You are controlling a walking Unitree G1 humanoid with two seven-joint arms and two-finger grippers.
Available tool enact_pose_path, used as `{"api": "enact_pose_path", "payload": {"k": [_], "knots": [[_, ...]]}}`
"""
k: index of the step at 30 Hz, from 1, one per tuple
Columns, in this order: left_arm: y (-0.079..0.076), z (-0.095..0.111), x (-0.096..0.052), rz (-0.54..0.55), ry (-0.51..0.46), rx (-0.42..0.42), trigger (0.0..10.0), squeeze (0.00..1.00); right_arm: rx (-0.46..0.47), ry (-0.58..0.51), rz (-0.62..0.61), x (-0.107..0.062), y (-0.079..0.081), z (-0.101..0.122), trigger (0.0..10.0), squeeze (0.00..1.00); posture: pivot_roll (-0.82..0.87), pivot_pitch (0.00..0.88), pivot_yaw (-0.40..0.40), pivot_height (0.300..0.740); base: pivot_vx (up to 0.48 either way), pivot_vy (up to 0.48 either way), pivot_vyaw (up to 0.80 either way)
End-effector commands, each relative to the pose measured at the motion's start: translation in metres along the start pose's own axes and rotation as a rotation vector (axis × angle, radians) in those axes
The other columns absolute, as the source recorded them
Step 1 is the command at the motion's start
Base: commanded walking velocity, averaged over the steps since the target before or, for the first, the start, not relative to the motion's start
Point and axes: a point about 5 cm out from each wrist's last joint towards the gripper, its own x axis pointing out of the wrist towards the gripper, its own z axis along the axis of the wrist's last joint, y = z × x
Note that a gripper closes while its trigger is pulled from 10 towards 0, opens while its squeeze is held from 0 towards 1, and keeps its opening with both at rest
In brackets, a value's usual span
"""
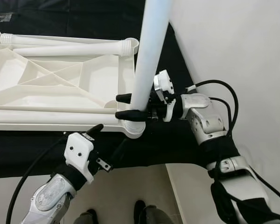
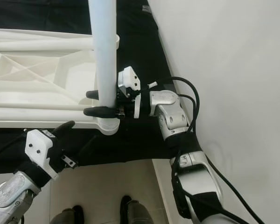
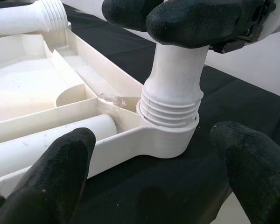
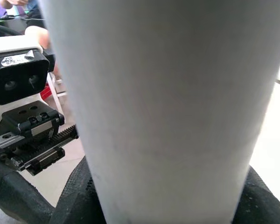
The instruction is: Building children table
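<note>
The left gripper (image 1: 99, 128) is held open just short of the tabletop's (image 1: 56, 84) corner socket (image 3: 170, 135). A white leg (image 1: 149, 56) is clasped upright in that socket by the right gripper (image 1: 127, 106). Exposed threads (image 3: 170, 114) are seen from the left wrist.

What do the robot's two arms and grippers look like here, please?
Both arms are silver metal with black fabric sleeve sections and loose black cables looping alongside. The left gripper has a white blocky housing with two small dark holes and long black matte fingers. The right gripper has a white rounded housing, black fingers too, and a toothed black rack on its body.
</note>
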Motion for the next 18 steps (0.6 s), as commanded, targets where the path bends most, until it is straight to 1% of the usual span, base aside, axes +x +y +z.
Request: {"api": "enact_pose_path", "payload": {"k": [1,2,3,4,5,6,7,8,9,10,11,12,13,14,15,16,17,18], "knots": [[-0.002,-0.001,-0.004,-0.003,0.019,0.011,10.0,0.00,0.038,-0.008,0.018,-0.002,0.000,-0.007,0.0,0.00,0.10,0.296,-0.127,0.740,0.000,0.000,0.00],[-0.002,-0.001,-0.004,-0.003,0.019,0.011,10.0,0.00,0.038,-0.008,0.018,-0.002,0.000,-0.007,0.0,0.00,0.10,0.296,-0.127,0.740,0.000,0.000,0.00],[-0.002,-0.002,-0.005,-0.003,0.020,0.011,10.0,0.00,0.025,-0.003,-0.024,-0.004,-0.002,-0.009,0.0,0.00,0.10,0.297,-0.129,0.740,0.000,0.000,0.00],[-0.002,-0.002,-0.005,-0.003,0.020,0.009,10.0,0.00,0.013,0.007,-0.111,-0.007,-0.005,-0.012,0.0,0.00,0.09,0.299,-0.131,0.740,0.000,0.000,0.00],[-0.002,-0.002,-0.005,-0.003,0.020,0.009,10.0,0.00,0.013,0.007,-0.111,-0.007,-0.005,-0.012,0.0,0.00,0.09,0.299,-0.131,0.740,0.000,0.000,0.00],[-0.003,-0.002,-0.005,-0.003,0.020,0.008,10.0,0.00,0.006,0.014,-0.172,-0.010,-0.007,-0.013,0.0,0.00,0.09,0.299,-0.131,0.740,0.000,0.000,0.00],[-0.003,-0.002,-0.005,-0.003,0.020,0.007,10.0,0.00,0.014,0.037,-0.305,-0.012,-0.007,-0.021,0.0,0.00,0.09,0.298,-0.137,0.740,0.000,0.000,0.00],[-0.003,-0.002,-0.005,-0.003,0.020,0.007,10.0,0.00,0.014,0.037,-0.305,-0.012,-0.007,-0.021,0.0,0.00,0.09,0.298,-0.137,0.740,0.000,0.000,0.00],[-0.003,-0.002,-0.005,-0.003,0.020,0.006,10.0,0.00,0.021,0.054,-0.392,-0.013,-0.007,-0.027,0.0,0.00,0.09,0.298,-0.137,0.740,0.000,0.000,0.00],[-0.003,-0.002,-0.005,-0.003,0.020,0.006,10.0,0.00,0.021,0.054,-0.392,-0.013,-0.007,-0.027,0.0,0.00,0.09,0.298,-0.137,0.740,0.000,0.000,0.00],[-0.004,-0.003,-0.006,-0.005,0.022,0.005,10.0,0.00,0.083,0.124,-0.735,-0.012,-0.005,-0.045,0.0,0.00,0.08,0.296,-0.143,0.740,0.000,0.000,0.00],[-0.003,-0.003,-0.006,-0.007,0.023,0.003,10.0,0.00,0.145,0.218,-1.020,-0.017,0.008,-0.062,0.0,0.00,0.08,0.296,-0.140,0.740,0.000,0.000,0.00],[-0.003,-0.003,-0.006,-0.008,0.024,0.003,10.0,0.00,0.182,0.252,-1.064,-0.009,0.030,-0.072,0.0,0.00,0.09,0.304,-0.128,0.740,0.000,0.000,0.00],[-0.003,-0.004,-0.005,-0.010,0.025,0.004,10.0,0.00,0.202,0.265,-1.088,-0.004,0.045,-0.076,0.0,0.00,0.09,0.302,-0.123,0.740,0.000,0.000,0.00],[-0.003,-0.004,-0.005,-0.010,0.025,0.004,10.0,0.00,0.202,0.265,-1.088,-0.004,0.045,-0.076,0.0,0.00,0.09,0.302,-0.123,0.740,0.000,0.000,0.00],[-0.003,-0.004,-0.005,-0.012,0.023,-0.001,10.0,0.00,0.207,0.246,-1.021,0.008,0.052,-0.076,0.0,0.00,0.08,0.287,-0.117,0.740,0.000,0.000,0.00],[-0.004,-0.005,-0.003,-0.022,0.022,-0.003,10.0,0.00,0.193,0.228,-0.995,0.014,0.050,-0.074,0.0,0.00,0.08,0.270,-0.108,0.740,0.000,0.000,0.00],[-0.004,-0.005,-0.003,-0.022,0.022,-0.003,10.0,0.00,0.193,0.228,-0.995,0.014,0.050,-0.074,0.0,0.00,0.08,0.270,-0.108,0.740,0.000,0.000,0.00]]}}
